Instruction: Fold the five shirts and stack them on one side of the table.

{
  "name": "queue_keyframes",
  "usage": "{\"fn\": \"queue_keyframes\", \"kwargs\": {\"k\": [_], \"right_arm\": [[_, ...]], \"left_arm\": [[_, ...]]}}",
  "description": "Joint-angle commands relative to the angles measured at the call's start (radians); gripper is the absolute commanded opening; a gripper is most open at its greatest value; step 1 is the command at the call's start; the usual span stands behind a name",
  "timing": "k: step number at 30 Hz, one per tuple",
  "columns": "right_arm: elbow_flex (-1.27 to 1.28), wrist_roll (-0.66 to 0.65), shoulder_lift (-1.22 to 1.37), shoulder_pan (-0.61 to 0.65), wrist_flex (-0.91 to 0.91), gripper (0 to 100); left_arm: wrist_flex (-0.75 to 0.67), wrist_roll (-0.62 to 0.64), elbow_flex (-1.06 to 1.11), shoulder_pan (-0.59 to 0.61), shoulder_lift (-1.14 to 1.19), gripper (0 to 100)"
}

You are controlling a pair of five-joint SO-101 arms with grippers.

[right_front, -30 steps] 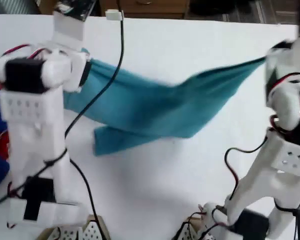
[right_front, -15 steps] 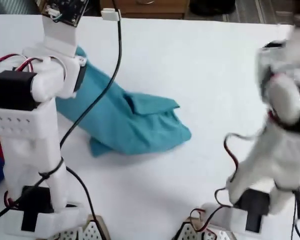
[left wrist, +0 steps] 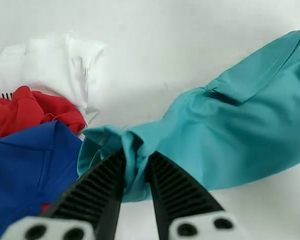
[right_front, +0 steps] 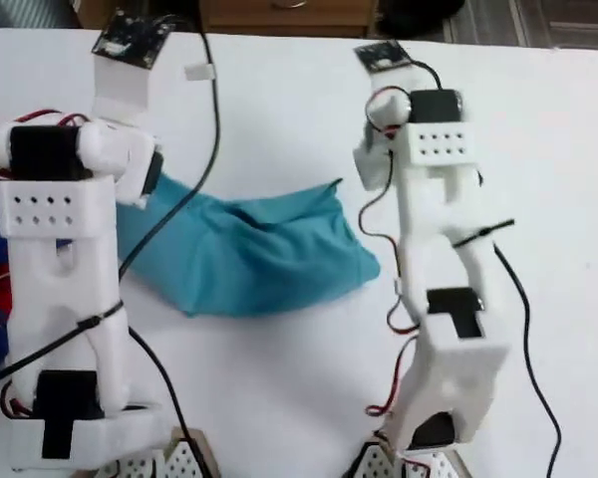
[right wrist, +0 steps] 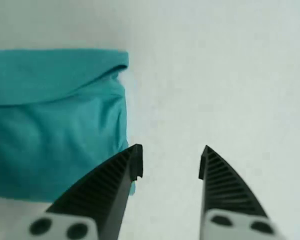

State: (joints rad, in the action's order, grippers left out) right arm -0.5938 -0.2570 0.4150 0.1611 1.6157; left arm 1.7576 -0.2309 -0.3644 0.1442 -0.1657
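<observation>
Swung inward, my right jaws hang apart beside the teal shirt (right_front: 259, 254), now slumped on the surface (right_front: 279, 110); my left jaws clamp its bunched edge.

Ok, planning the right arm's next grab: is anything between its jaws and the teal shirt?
Nothing visible does. The right jaws stand open over bare table, right beside the edge of the teal shirt. The left jaws are shut on its other end.
</observation>
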Motion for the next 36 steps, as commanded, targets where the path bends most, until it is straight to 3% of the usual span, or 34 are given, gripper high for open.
{"fn": "queue_keyframes", "kwargs": {"k": [1, 7, 9, 16, 24, 36], "right_arm": [[-0.126, -0.121, 0.065, 0.038, -0.048, 19.3], [-0.186, -0.845, 0.128, 0.051, 0.058, 19.3], [-0.183, -0.999, 0.13, 0.053, 0.088, 19.3], [-0.173, -1.12, 0.153, 0.09, 0.073, 19.3], [-0.198, -1.128, 0.289, 0.162, -0.002, 19.3], [-0.198, -1.129, 0.375, 0.171, -0.096, 19.3]], "left_arm": [[-0.015, -0.006, -0.002, 0.015, -0.011, 3], [-0.003, -0.006, -0.001, 0.02, -0.011, 3], [0.002, -0.006, -0.001, 0.02, -0.011, 3], [0.006, 0.0, -0.001, 0.02, -0.011, 3], [0.02, 0.002, -0.001, 0.02, -0.011, 3], [0.02, 0.002, -0.001, 0.018, -0.011, 3]]}}
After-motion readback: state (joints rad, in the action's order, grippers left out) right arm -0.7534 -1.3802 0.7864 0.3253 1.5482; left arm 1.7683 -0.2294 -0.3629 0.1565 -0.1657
